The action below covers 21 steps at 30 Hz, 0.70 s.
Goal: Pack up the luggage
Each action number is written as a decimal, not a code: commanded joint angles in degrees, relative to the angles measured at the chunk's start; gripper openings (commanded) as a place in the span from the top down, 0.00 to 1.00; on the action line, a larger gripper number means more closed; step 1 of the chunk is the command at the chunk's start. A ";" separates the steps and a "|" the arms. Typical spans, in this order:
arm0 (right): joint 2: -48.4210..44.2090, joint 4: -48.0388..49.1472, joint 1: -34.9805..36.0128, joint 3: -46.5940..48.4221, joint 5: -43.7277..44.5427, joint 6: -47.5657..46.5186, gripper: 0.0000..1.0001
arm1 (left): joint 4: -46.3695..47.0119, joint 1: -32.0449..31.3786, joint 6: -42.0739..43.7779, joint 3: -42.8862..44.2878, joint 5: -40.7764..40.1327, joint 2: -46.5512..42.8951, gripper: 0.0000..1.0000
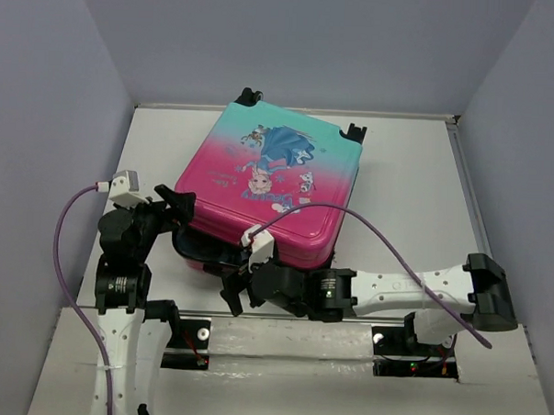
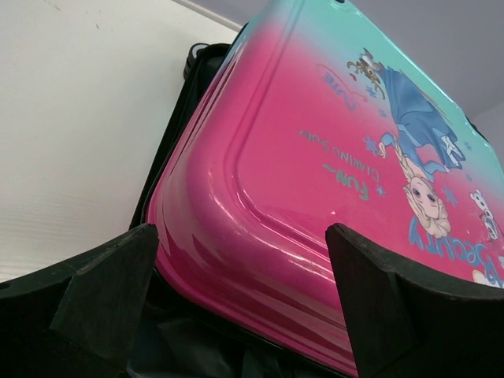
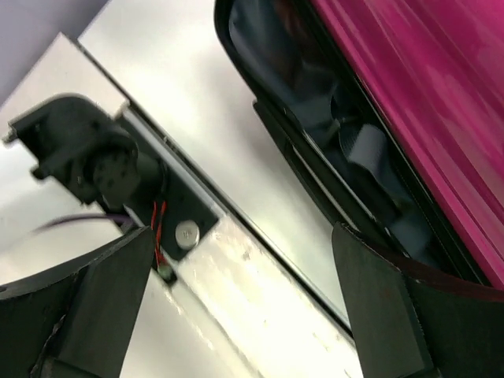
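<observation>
The luggage (image 1: pixel 269 184) lies flat on the table, pink near me and teal at the far end, princess picture facing up. Its lid stands slightly ajar along the near edge, showing dark lining (image 3: pixel 339 134). My left gripper (image 1: pixel 179 206) is open at the near-left corner; in the left wrist view (image 2: pixel 244 291) the pink lid (image 2: pixel 315 157) sits just ahead between the spread fingers (image 2: pixel 102 291). My right gripper (image 1: pixel 235 293) is open and empty, low by the near edge of the luggage (image 3: pixel 425 94), over the table's front edge (image 3: pixel 240 307).
Grey walls close in the table on the left, back and right. A metal rail (image 1: pixel 290 323) with the arm bases runs along the near edge; the left arm's mount (image 3: pixel 87 157) shows in the right wrist view. Purple cables (image 1: pixel 386 244) arc over both arms.
</observation>
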 commanded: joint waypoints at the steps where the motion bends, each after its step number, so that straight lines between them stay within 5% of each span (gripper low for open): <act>1: -7.11 -11.54 0.23 0.87 -3.77 0.61 0.00 | 6.39 -0.40 -1.60 2.00 1.10 4.54 0.01; 4: -13.34 -13.92 -5.71 -0.36 -0.68 -1.32 0.19 | 8.68 -0.32 -3.01 4.19 0.66 7.19 0.01; 5: -15.20 -13.92 -8.27 -0.89 -1.03 -1.76 0.32 | 9.20 -0.32 -3.80 4.72 0.57 7.89 0.01; 6: -16.96 -13.83 -10.99 -1.42 -2.86 -2.81 0.62 | 9.90 -0.32 -3.98 5.34 0.49 9.46 0.01; 9: -23.64 -14.09 -18.04 -2.47 -3.07 -5.45 0.84 | 10.44 -0.32 -4.16 7.27 -0.21 12.02 0.01; 11: -26.63 -15.06 -19.98 -2.39 -2.01 -7.39 0.85 | 10.79 -0.32 -4.51 7.89 -1.09 13.78 0.01; 14: -32.26 -17.34 -24.71 -2.04 0.81 -9.41 0.80 | 12.63 -0.32 -6.44 7.80 -3.20 15.63 0.01; 17: -33.24 -17.96 -35.25 -1.86 -1.73 -11.26 0.46 | 13.78 0.03 -8.46 8.59 -4.52 18.87 0.01; 18: -32.98 -18.05 -38.85 -1.86 -5.22 -11.35 0.19 | 15.61 0.03 -8.99 9.03 -4.87 19.93 0.01; 21: -29.65 -15.78 -56.50 -1.77 -20.02 -10.30 0.00 | 17.55 1.17 -10.40 12.88 -2.86 27.63 0.01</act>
